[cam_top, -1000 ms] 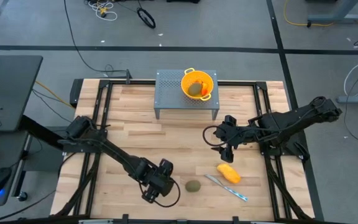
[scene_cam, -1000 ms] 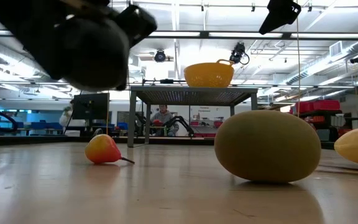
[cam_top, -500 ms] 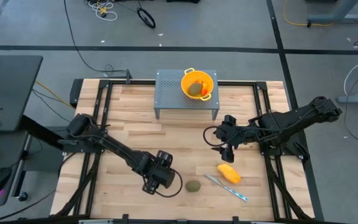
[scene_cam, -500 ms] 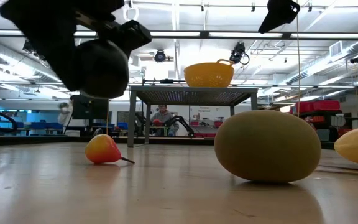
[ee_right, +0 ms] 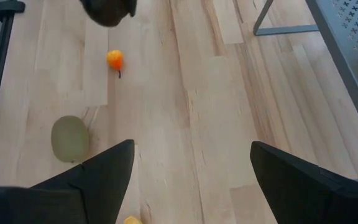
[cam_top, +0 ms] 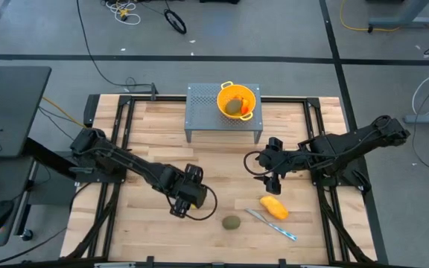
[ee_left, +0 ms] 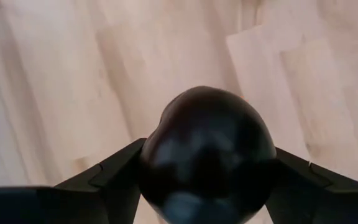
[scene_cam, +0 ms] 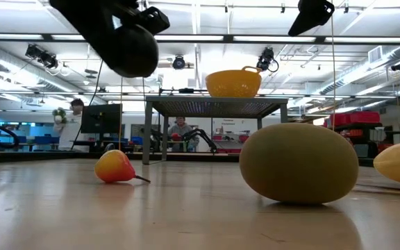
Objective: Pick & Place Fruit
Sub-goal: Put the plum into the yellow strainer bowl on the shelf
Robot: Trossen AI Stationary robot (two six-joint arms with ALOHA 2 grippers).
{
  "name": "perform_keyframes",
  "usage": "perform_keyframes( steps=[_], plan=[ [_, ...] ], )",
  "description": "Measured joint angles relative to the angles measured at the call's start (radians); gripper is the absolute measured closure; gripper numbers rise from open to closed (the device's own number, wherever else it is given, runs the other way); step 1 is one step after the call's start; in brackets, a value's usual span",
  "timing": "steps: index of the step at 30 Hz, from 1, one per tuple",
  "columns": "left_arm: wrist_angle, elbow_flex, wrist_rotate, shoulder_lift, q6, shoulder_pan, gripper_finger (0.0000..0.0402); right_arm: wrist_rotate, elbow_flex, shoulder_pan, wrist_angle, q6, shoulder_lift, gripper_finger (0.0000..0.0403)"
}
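My left gripper [cam_top: 179, 207] hangs over the table's near middle, shut on the dark blackish ball [ee_left: 207, 155], which the low view shows high above the wood [scene_cam: 127, 48]. My right gripper [ee_right: 191, 146] is open and hovers right of centre [cam_top: 272, 182]. Just nearer than it, the yellow-orange oblong [cam_top: 274, 207] lies on the table. One olive-green oval [cam_top: 232, 222] rests on the wood near the front edge. The other oval [cam_top: 233, 107] sits in the yellow colander [cam_top: 250, 95]. A small orange-red piece [scene_cam: 115, 167] lies on the table below the ball. My left gripper pinches the dark ball between its two fingers, one finger [ee_left: 114, 171] on each of its opposite sides [ee_left: 160, 143]. The fingers come at it from above, pointing down. The ball is lifted clear of the table.
The colander stands on a grey perforated stand [cam_top: 207, 104] at the table's far middle. A slim silver-and-blue knife [cam_top: 272, 225] lies beside the oblong. Bare wood shows on the table's left half. People show in the room behind [scene_cam: 68, 121].
My left gripper has risen and drawn back from the near edge toward the far side, carrying the dark ball up with it. In the low view it has climbed toward the top. The other fruits have stayed put.
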Motion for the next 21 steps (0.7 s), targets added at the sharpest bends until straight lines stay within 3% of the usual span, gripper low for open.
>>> perform_keyframes(
  steps=[21],
  plan=[
    [0.004,0.0,-0.034,-0.077,0.114,0.156,0.0135,0.0,0.0,0.0,0.003,0.019,0.0,0.0071]
  ],
)
